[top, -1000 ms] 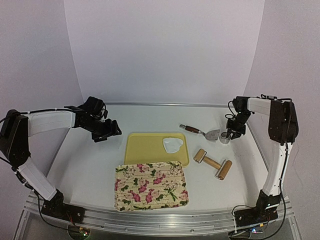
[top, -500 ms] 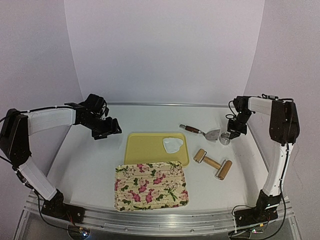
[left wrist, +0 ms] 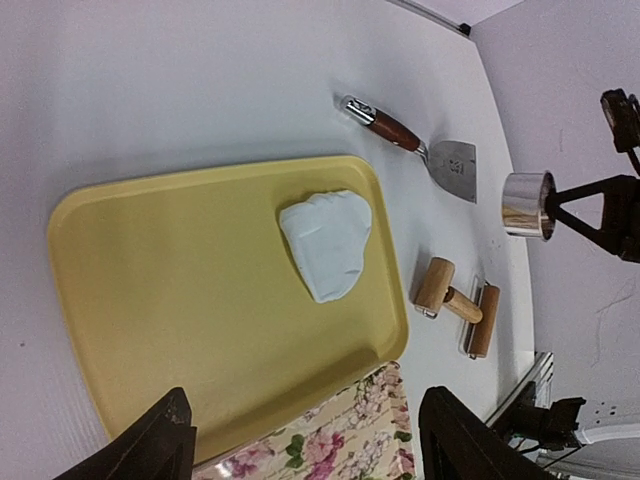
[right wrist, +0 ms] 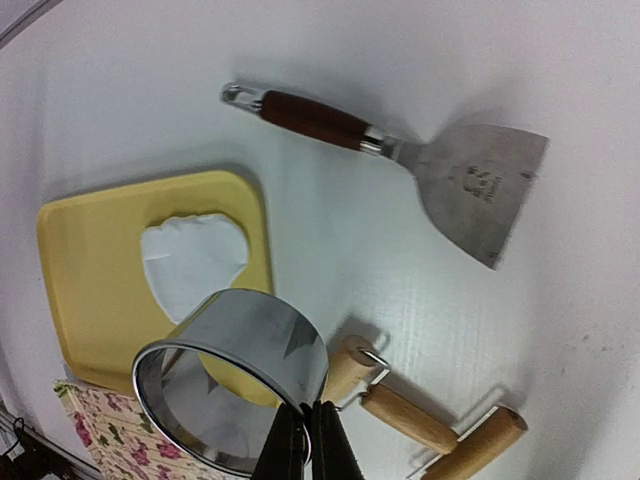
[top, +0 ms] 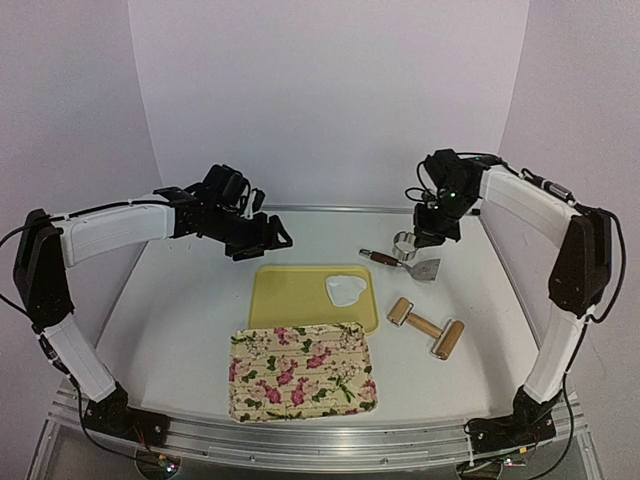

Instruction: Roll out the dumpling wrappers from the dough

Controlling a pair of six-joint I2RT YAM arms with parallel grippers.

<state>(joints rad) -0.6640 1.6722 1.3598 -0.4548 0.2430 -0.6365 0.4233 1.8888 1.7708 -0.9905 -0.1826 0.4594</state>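
An irregular flat white piece of dough [top: 345, 289] lies at the back right corner of the yellow tray [top: 290, 300]. It also shows in the left wrist view [left wrist: 326, 243] and the right wrist view [right wrist: 192, 258]. No round wrapper disc shows in any view. My right gripper [top: 413, 238] is shut on the rim of the metal ring cutter [top: 403, 243] and holds it in the air above the scraper's handle; the right wrist view shows the pinch [right wrist: 307, 440] on the ring cutter [right wrist: 235, 375]. My left gripper [top: 265, 245] hangs open and empty over the tray's back left edge [left wrist: 305, 450].
A metal scraper [top: 405, 264] with a wooden handle lies right of the yellow tray. A wooden double-ended roller [top: 426, 327] lies in front of it. A floral tray [top: 303, 370] sits just in front of the yellow tray, touching it.
My right gripper has lifted the ring cutter off the table at the far right and carried it left, above the scraper. My left arm has swung right, to the yellow tray's back edge.
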